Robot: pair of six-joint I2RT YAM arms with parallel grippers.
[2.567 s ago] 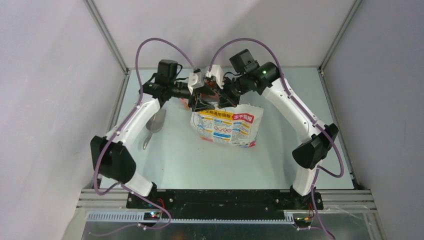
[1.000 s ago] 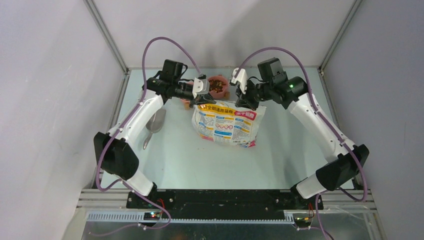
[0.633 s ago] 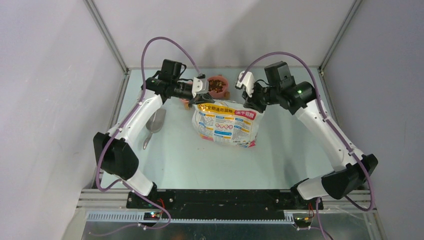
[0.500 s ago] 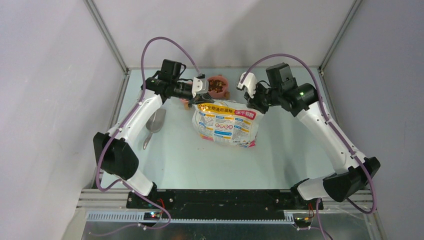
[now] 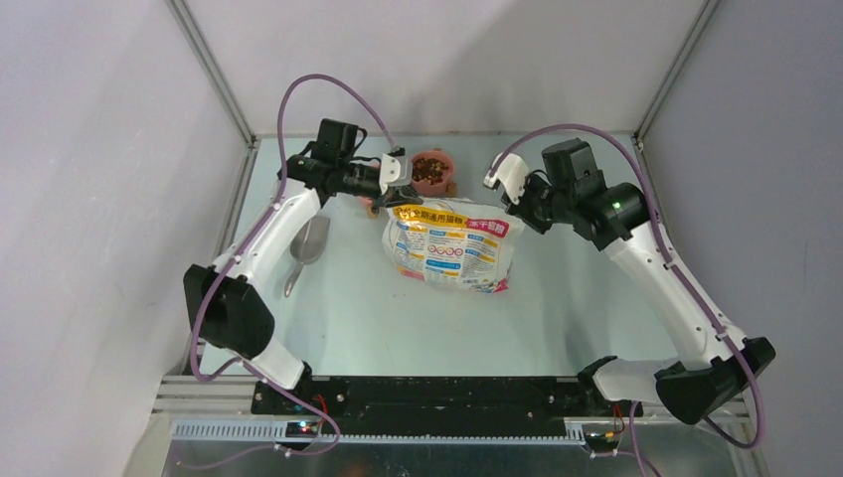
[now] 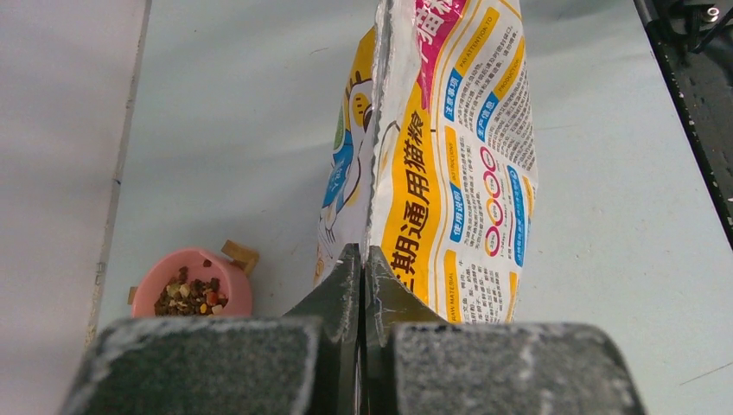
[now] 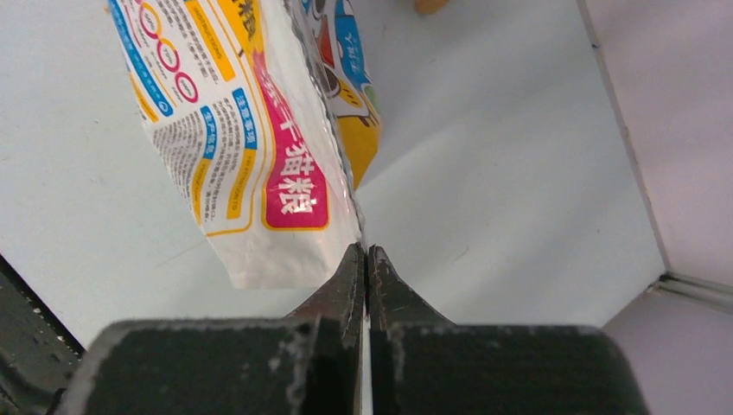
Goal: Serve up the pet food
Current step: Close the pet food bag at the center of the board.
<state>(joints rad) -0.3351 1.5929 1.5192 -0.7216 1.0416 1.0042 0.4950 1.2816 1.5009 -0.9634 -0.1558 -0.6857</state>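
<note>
— What's nearest?
— Open table (image 5: 398,318) from the arm bases to the bag (image 5: 452,248); a scoop (image 5: 310,243) lies off left, apart.
— Grips?
— The left gripper (image 6: 364,252) clamps the bag's top seam. The right gripper (image 7: 365,252) has its jaws pressed together at the other corner (pinching or not, I can't tell).
— Pet food?
— It's in the pink bowl (image 6: 235,294): pet food (image 6: 188,296) behind the bag, near the far edge.

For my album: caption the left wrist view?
Left gripper shut on the bag, a pink bowl of pet food nearby.
</note>
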